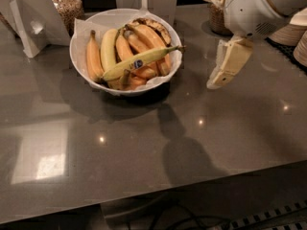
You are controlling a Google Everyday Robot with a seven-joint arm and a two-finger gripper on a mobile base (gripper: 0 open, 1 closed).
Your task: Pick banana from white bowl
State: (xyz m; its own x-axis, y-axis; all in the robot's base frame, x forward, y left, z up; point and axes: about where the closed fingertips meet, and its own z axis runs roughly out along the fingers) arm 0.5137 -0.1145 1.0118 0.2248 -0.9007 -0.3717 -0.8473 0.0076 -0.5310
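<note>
Stone-grey countertop [144, 176], smooth and glossy, fills the foreground below the gripper, with small points of light and a soft rounded shadow on it. The gripper [217, 82] hangs above this surface: cream, flat and blade-like, slanting down from a bulbous white arm housing. It carries nothing, and it is fully open.

Level with the gripper, near it but apart toward the left of the view, sits the white bowl [76, 40], wide and round, with crumpled white paper lining its rim. The banana [153, 55], long, slim and pale greenish-yellow, lies across the top of the pile inside, its dark stem end pointing toward the gripper and a small blue sticker [138, 63] on its side. Beneath it lie deeper orange-yellow bananas [93, 56], and a brown-spotted one [156, 27] rests at the bowl's far rim.

Beyond the gripper stands a glass jar of brown grains. Farther left is a glass jar [68, 6] of brown grains.
</note>
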